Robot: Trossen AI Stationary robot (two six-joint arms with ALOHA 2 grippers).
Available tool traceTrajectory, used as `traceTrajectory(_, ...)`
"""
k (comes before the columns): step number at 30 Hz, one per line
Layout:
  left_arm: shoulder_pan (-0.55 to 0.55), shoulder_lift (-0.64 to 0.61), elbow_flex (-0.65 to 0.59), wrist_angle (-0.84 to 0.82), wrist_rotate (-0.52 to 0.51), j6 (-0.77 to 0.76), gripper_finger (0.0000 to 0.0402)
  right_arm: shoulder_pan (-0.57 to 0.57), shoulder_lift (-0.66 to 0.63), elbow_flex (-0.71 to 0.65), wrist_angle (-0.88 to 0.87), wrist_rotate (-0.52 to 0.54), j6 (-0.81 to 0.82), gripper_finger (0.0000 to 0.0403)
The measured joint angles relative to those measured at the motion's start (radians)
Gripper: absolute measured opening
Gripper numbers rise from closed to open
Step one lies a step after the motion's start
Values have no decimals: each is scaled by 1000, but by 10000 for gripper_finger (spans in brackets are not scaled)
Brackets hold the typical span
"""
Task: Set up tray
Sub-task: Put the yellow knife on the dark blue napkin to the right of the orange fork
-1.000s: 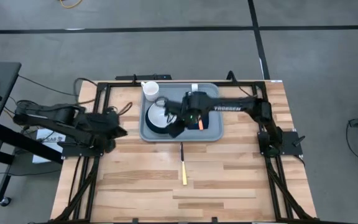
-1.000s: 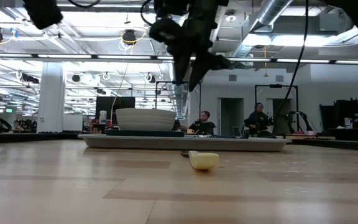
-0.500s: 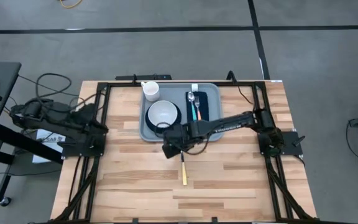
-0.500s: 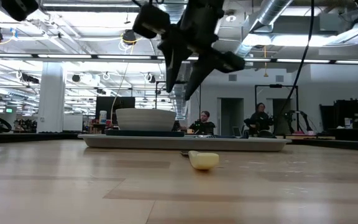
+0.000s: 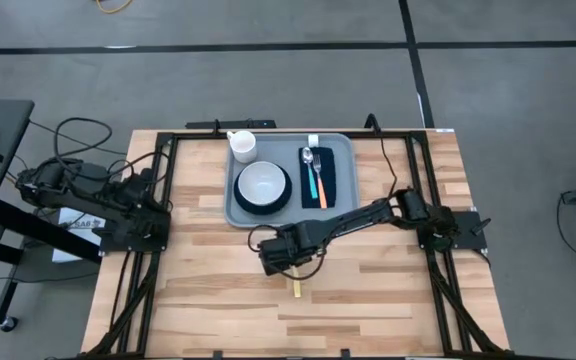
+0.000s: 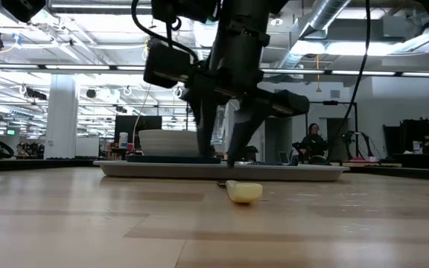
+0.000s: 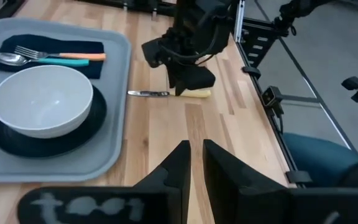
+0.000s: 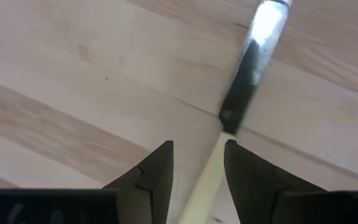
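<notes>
The light grey-blue tray (image 5: 240,212) lies at the table's far middle. It holds a white bowl (image 5: 263,183) on a dark navy plate, a white cup (image 5: 242,146), and a fork and spoon (image 5: 313,172) on a dark napkin. A knife with a yellow handle (image 8: 205,180) and a steel blade (image 8: 248,65) lies flat on the table in front of the tray; it also shows in the left wrist view (image 7: 166,93). My right gripper (image 8: 199,163) is open, low over the knife, one finger on each side of the handle near the blade. My left gripper (image 7: 196,152) is shut and empty at the table's left edge.
The tray's near rim (image 6: 222,173) runs just behind the knife. Black frame rails (image 5: 163,180) run along the table's left and right sides. Bare wood (image 5: 298,320) stretches toward the near edge.
My right gripper has gone from above the napkin on the tray toward the table's near edge and down, ending low over the knife. The fork and spoon now show on the napkin. My left arm has drawn back toward the table's left edge.
</notes>
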Motion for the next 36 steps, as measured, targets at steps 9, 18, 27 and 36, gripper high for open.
traceTrajectory(9,0,0,0,-5,7,18,29,2,4,-1,-2,21,2,134)
traceTrajectory(18,0,0,0,-5,43,13,29,2,4,-1,-20,21,2,133)
traceTrajectory(27,0,0,0,-5,43,7,29,5,94,6,31,-54,3,133)
traceTrajectory(36,0,5,-1,-4,42,6,29,12,139,13,68,-107,20,127)
